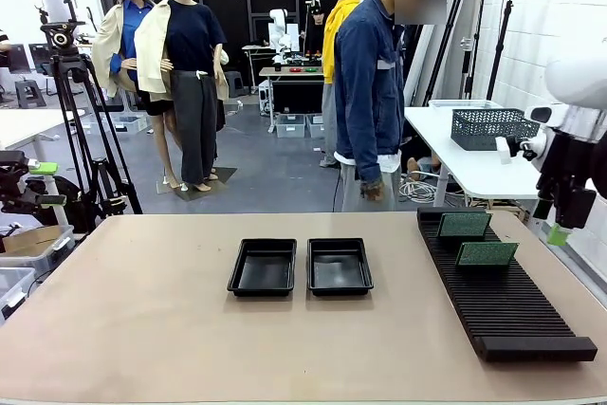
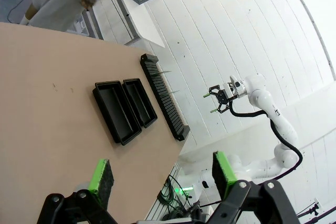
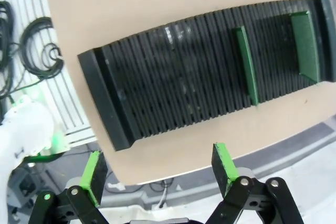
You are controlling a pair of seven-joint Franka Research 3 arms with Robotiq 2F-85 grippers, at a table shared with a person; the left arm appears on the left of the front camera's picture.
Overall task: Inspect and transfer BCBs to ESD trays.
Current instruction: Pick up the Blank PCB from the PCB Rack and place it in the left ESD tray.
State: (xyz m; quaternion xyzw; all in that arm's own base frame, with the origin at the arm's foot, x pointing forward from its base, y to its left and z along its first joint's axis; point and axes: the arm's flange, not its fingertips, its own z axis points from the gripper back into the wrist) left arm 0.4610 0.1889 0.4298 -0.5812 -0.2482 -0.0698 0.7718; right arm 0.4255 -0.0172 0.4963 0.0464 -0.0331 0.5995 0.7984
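- Presently released: left gripper (image 2: 161,176), black linkage fingers with green pads (image 2: 101,181) spread wide, nothing between them, high over the matte tan table (image 2: 47,103).
- Likewise slack: right gripper (image 3: 157,170), flat green pads (image 3: 223,162) wide apart and clasping nothing, hanging past the table's edge beside the rack (image 3: 173,87). From the front, the same gripper (image 1: 558,231) off the right side of the table (image 1: 142,320).
- Far BCB (image 1: 464,225) and near BCB (image 1: 487,253): thin flat green rectangles, on edge and leaning slightly in slots at the far half of the rack (image 1: 507,305), one behind the other, several ribs apart.
- From the right wrist, near BCB (image 3: 245,69) and far BCB (image 3: 307,45) as narrow green slabs rising from the ribs.
- Rack: long, black, closely ribbed, solid block at its near end, along the table's right side.
- Left ESD tray (image 1: 263,270) and right ESD tray (image 1: 340,268): shallow black plastic, sloped walls, flared rims, rounded corners, faint sheen on the floors. Side by side at mid-table with a narrow gap, well apart from both boards.
- From the left wrist, left ESD tray (image 2: 116,111) and right ESD tray (image 2: 139,102) lying parallel to the rack (image 2: 163,95).
- Person (image 1: 368,92) in a denim jacket standing at the far edge.
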